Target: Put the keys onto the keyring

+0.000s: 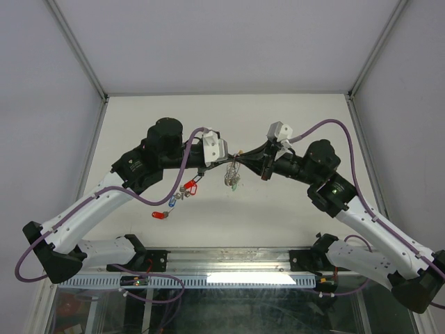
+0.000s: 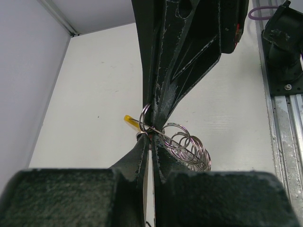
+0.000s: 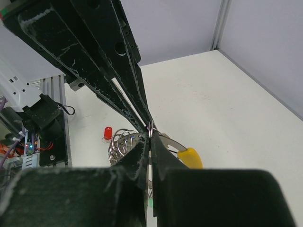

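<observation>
Left arm (image 1: 97, 202) and right arm (image 1: 375, 226) reach over the white table (image 1: 306, 118). Left tool (image 1: 233, 158) and right tool (image 1: 245, 154) meet tip to tip, both clamped tight on the keyring (image 2: 142, 117), raised above the table. Spare rings (image 2: 189, 146) and a yellow tag (image 2: 131, 120) hang there. Loose keys (image 1: 172, 203), tagged red and blue, lie on the table under the left arm.

No readable text, labels, brands, numbers or signs in any view.
</observation>
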